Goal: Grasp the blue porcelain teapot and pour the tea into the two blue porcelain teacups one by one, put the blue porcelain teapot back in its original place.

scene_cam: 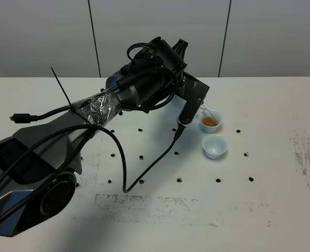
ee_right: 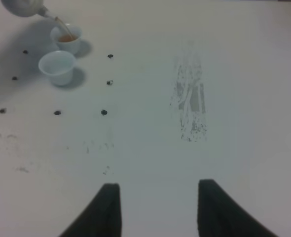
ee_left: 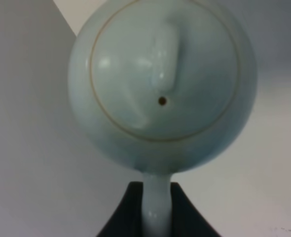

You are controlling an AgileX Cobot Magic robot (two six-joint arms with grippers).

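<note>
We are tipping the blue porcelain teapot (ee_left: 160, 79), pinched by its handle (ee_left: 156, 193) in the left gripper (ee_left: 158, 217), so tea (scene_cam: 209, 122) is streaming into the far teacup (scene_cam: 212, 128). The near teacup (scene_cam: 215, 146) is sitting empty; the right gripper (ee_right: 158, 205) is hanging spread.

Your left arm (scene_cam: 65, 123) stretches out toward the far middle, and your left gripper (ee_left: 158, 210) is clamped on the teapot (ee_left: 160, 84) by its handle. Your right gripper (ee_right: 158, 192) hangs with its fingers parted, holding nothing.
</note>
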